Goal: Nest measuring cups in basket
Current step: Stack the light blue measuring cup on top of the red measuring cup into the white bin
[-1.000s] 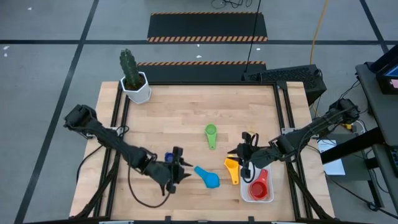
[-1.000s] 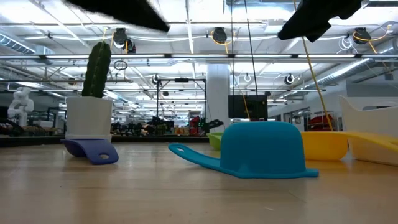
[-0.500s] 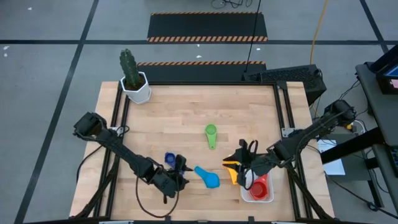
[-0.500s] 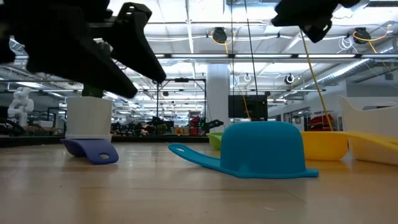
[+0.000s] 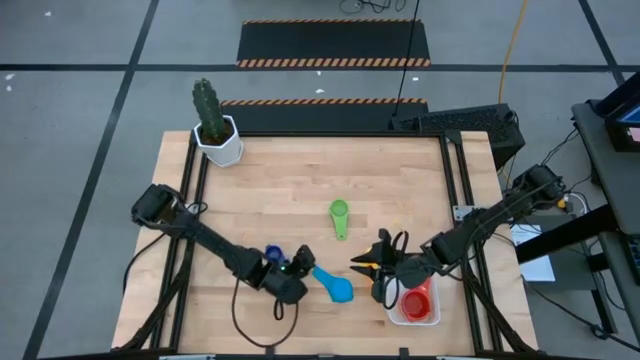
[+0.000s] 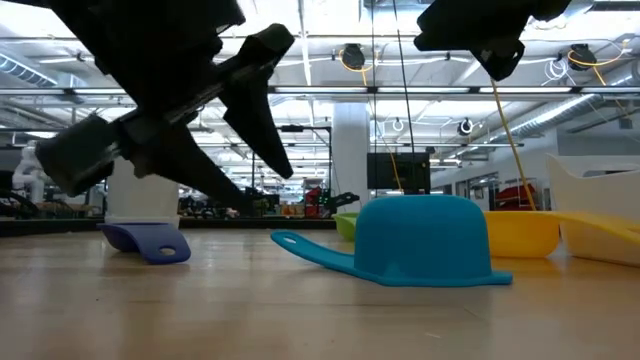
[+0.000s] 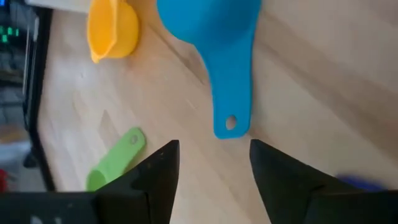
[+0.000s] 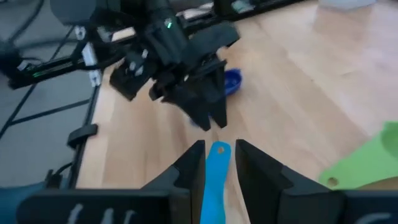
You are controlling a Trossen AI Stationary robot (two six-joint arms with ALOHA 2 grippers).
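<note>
A light blue measuring cup (image 5: 339,289) lies mouth down on the table (image 5: 290,185), its handle (image 7: 231,118) toward my left gripper (image 5: 303,263). That gripper is open, its fingers (image 6: 283,150) slanting down just short of the handle end. A dark blue cup (image 5: 272,255) lies beside the left arm. My right gripper (image 5: 363,263) is open and hovers above the orange-yellow cup (image 6: 520,234). The green cup (image 5: 339,215) lies farther back. A red cup (image 5: 416,301) sits in the white basket (image 5: 428,320). Other cups do not show.
A white hexagonal pot with a cactus (image 5: 216,135) stands at the table's far left corner. Black rails (image 5: 192,175) run along both side edges. Bare wood lies open across the table's far half and middle.
My left gripper has come down toward the light blue cup's handle end. My right gripper has shifted a little toward the left and the near edge, over the orange-yellow cup. No cup has moved.
</note>
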